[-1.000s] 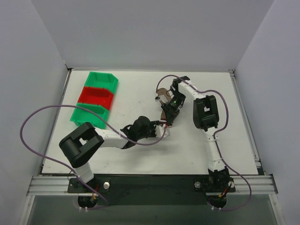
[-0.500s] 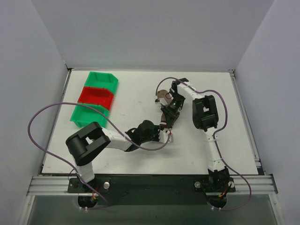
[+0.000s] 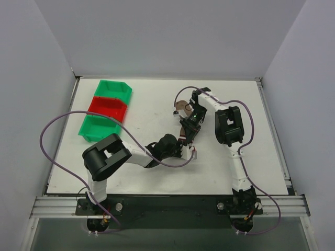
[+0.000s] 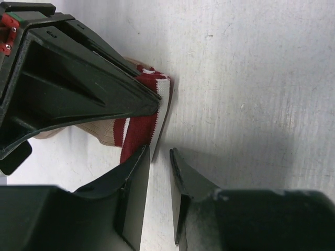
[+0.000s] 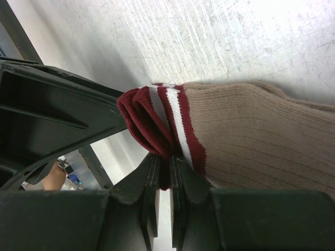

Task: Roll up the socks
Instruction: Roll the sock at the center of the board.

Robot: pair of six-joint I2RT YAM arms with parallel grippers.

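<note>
Right gripper (image 5: 163,163) clamped on tan sock (image 5: 251,136) at its maroon striped cuff, mid-table (image 4: 251,78). Left gripper (image 4: 159,152) just near of it, jaws slightly apart, nothing between, one finger at cuff edge. Green and red bins (image 3: 107,107) far left.

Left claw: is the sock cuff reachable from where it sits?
Likely yes: the left claw sits open at the free edge of the sock cuff, nothing between. The right claw, shut on the same cuff, crowds it.
</note>
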